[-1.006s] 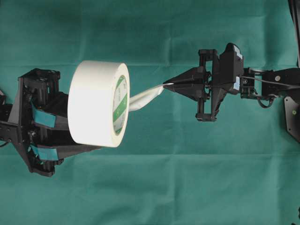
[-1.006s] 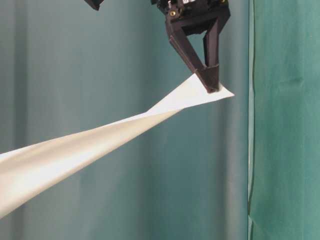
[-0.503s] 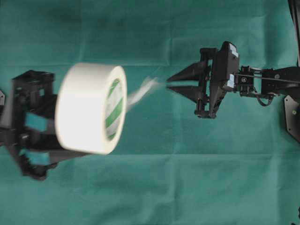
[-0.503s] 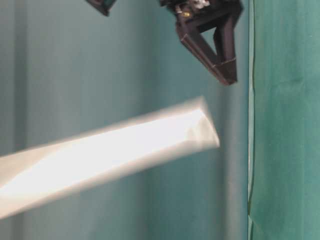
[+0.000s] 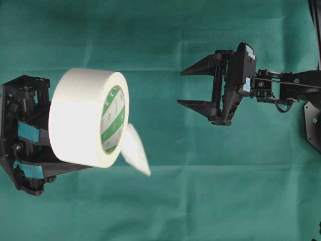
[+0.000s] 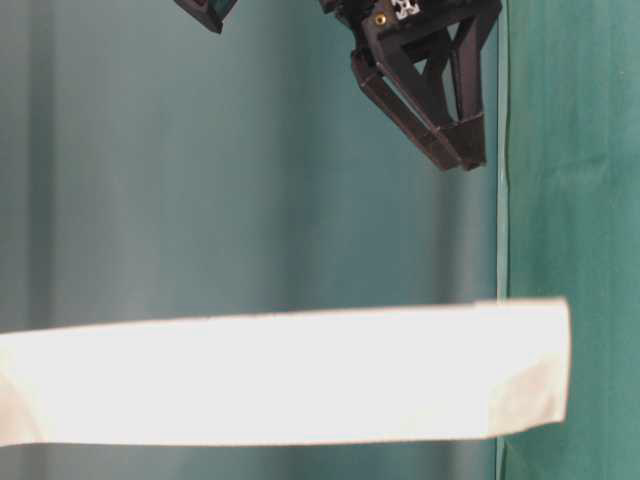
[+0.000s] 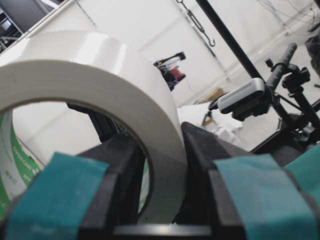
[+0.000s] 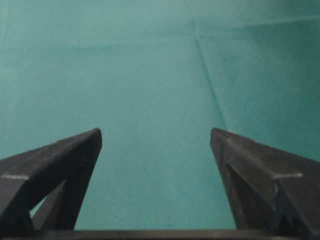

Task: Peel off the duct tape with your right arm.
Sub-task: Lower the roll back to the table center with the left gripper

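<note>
- Overhead view: the duct tape (image 5: 89, 117), a wide white roll with a green-and-white printed core, is held up over the green cloth (image 5: 160, 201); taking the roll as landmark, the left gripper (image 5: 47, 145) sits on its left, clenched on the roll's wall, teal patches showing on its fingers
- A short white loose tab (image 5: 135, 156) hangs from the roll's lower right edge, free of both claws
- The right gripper (image 5: 181, 87) is well apart to the right of the roll, its two pointed black fingers spread wide and released, nothing between them; the right arm (image 5: 281, 85) runs off behind it toward the right edge
- Table-level view: a broad white strip of tape (image 6: 290, 372) crosses the lower part of the picture nearly level, its end squared off at the right; the right claw's fingers (image 6: 440, 110) hang above it, apart from it
- Left wrist view: the roll fills the left part of the picture, its wall pinched between the two teal-patched fingers (image 7: 250, 190), one inside the ring and one outside
- Right wrist view: the two black fingers (image 8: 55, 165) stand far apart over bare green cloth, holding nothing; the roll is out of this view
- No container shows in any view
</note>
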Robot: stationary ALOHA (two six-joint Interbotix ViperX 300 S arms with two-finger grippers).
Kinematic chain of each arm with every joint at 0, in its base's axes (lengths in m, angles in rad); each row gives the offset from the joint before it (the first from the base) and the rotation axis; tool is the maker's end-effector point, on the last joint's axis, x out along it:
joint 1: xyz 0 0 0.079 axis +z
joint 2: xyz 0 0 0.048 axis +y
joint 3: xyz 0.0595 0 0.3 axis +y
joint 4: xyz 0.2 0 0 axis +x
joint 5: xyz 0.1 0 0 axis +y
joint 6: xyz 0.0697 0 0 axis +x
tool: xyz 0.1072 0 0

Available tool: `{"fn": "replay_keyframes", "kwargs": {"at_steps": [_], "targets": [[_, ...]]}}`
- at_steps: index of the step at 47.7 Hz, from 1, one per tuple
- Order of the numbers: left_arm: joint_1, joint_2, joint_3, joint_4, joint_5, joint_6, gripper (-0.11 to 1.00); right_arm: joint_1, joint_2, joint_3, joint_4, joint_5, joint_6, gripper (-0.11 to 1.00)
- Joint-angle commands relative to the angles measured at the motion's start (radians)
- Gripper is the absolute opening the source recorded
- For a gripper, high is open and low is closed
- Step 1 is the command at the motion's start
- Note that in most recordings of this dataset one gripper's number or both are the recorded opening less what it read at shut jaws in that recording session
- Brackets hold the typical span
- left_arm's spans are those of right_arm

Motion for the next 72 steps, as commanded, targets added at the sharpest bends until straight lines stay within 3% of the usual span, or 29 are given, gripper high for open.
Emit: {"fn": "replay_keyframes", "kwargs": {"at_steps": [1, 16, 26, 32, 55, 72], "targets": [[0.000, -0.018, -0.014, 0.003, -0.015, 0.003, 0.20, 0.002, -0.014, -0.006, 0.002, -0.005, 0.000, 0.78], [0.025, -0.017, 0.006, -0.012, -0.014, -0.008, 0.20, 0.012, -0.041, -0.006, -0.002, -0.003, 0.000, 0.78], [0.060, -0.018, 0.017, -0.011, -0.011, -0.067, 0.20, 0.015, -0.061, -0.005, -0.002, 0.011, 0.000, 0.77], [0.094, -0.017, 0.023, -0.015, 0.021, -0.140, 0.20, 0.015, -0.067, -0.005, -0.002, 0.021, 0.000, 0.77], [0.219, -0.017, -0.011, -0.015, 0.382, -0.431, 0.20, 0.018, -0.069, -0.008, -0.002, 0.026, 0.000, 0.77], [0.262, 0.006, -0.118, -0.008, 0.692, -0.453, 0.20, 0.017, -0.069, -0.011, -0.002, 0.026, -0.002, 0.77]]}}
